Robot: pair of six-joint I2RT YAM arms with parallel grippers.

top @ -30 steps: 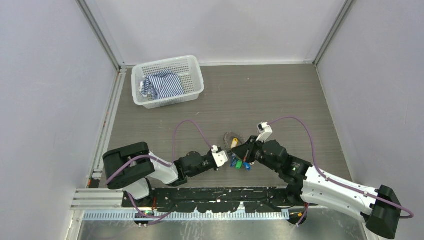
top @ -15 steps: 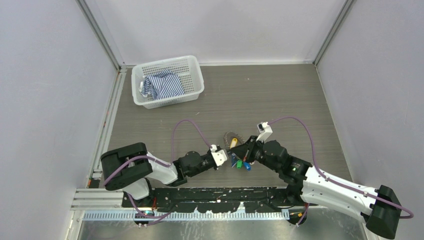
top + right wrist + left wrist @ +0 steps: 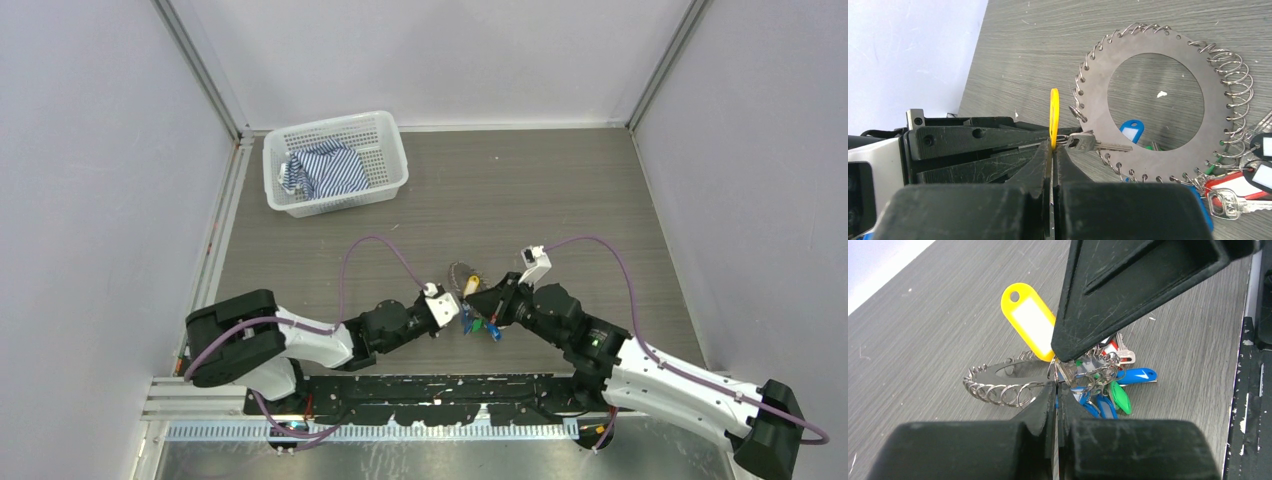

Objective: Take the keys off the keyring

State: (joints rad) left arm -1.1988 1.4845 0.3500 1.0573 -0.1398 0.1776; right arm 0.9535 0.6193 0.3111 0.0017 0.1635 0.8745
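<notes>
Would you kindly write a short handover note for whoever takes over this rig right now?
Left pincer: shut at the rim of the keyring, tip to tip with the right one; what it pinches is unclear.
Right pincer: shut on the base of the yellow tag; its key lies across the ring's edge.
Keys: bunched with coloured tags at the ring's near side.
Done: no key visibly off the ring.
Left: free the yellow-tagged key, then the rest.
</notes>
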